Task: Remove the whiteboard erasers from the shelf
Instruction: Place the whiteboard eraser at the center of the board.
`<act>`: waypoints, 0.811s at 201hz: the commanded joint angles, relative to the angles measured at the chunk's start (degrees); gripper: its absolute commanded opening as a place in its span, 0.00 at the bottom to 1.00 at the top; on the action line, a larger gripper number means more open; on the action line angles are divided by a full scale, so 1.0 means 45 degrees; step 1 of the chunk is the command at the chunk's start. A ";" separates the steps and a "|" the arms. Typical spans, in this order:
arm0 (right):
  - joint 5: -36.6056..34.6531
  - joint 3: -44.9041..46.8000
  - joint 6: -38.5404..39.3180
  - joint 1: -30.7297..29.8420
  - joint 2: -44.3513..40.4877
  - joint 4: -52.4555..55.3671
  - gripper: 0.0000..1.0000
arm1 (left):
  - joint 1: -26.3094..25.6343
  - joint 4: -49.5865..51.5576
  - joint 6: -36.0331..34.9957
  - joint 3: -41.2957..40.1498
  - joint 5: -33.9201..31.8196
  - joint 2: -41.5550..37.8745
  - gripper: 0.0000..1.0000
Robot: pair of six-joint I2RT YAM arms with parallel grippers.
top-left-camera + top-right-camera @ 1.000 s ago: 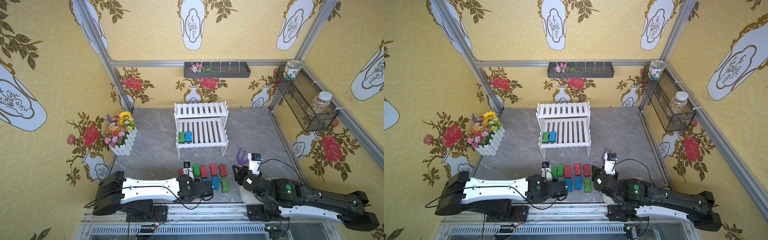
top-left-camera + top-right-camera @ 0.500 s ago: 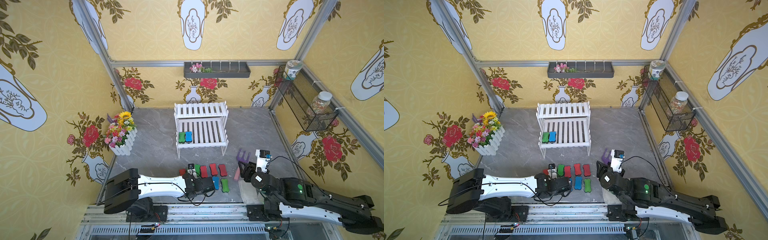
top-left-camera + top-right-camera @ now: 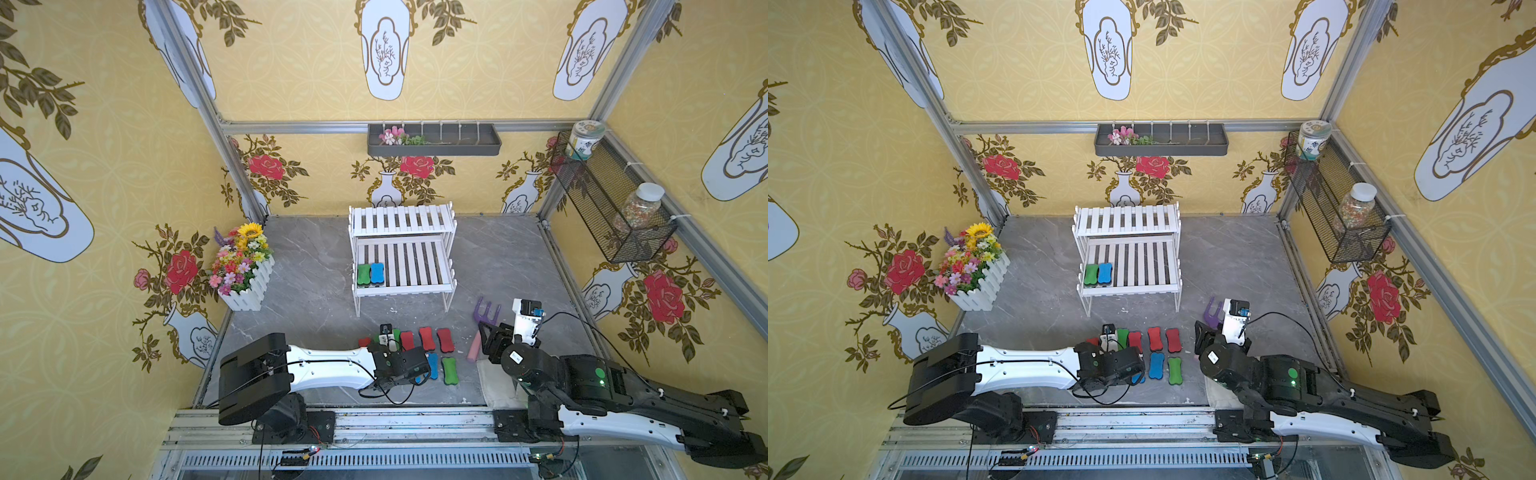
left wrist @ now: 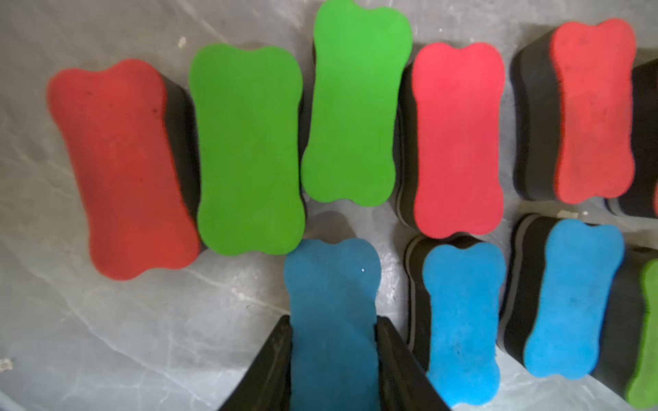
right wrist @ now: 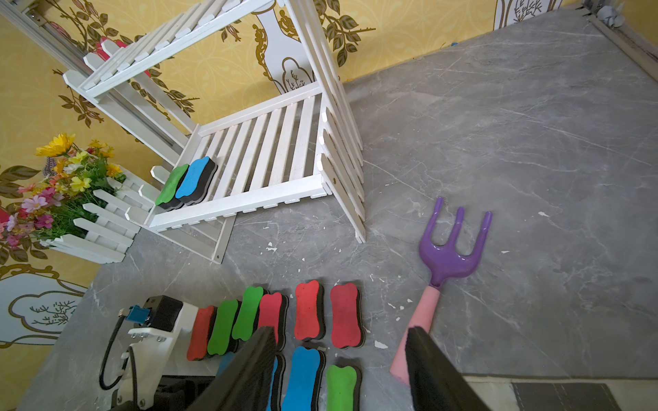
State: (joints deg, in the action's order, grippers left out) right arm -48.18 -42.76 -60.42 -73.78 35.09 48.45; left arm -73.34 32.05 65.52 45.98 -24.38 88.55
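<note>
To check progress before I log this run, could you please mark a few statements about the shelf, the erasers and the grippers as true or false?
1. A green eraser and its blue neighbour sit on the lower tier of the shelf. True.
2. The upper tier holds a red eraser. False: it is bare.
3. The left gripper is shut on a blue eraser. True.
4. The right gripper holds the purple rake. False: it is open and empty; the rake lies on the table.
</note>
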 commanded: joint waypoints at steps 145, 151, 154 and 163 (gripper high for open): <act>0.0323 -0.0322 -0.0589 0.0008 0.0984 0.0095 0.68 | -0.0577 0.1923 0.0389 0.0993 -0.1604 -0.2668 0.76; 0.0400 -0.0303 -0.0435 0.0008 0.1062 -0.0123 0.69 | -0.0577 0.2096 0.0416 0.1054 -0.1709 -0.2945 0.79; 0.0466 -0.0304 -0.0344 0.0011 0.1100 -0.0243 0.69 | -0.0562 0.2191 0.0438 0.1092 -0.1803 -0.3058 0.81; 0.0649 -0.0282 -0.0076 0.0008 0.1274 -0.0639 0.69 | -0.0556 0.2548 0.0526 0.1215 -0.2075 -0.3530 0.84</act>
State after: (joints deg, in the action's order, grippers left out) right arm -46.65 -43.72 -62.81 -73.78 39.46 50.26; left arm -75.88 39.42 66.57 50.63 -30.33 76.07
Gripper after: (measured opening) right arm 0.688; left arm 0.811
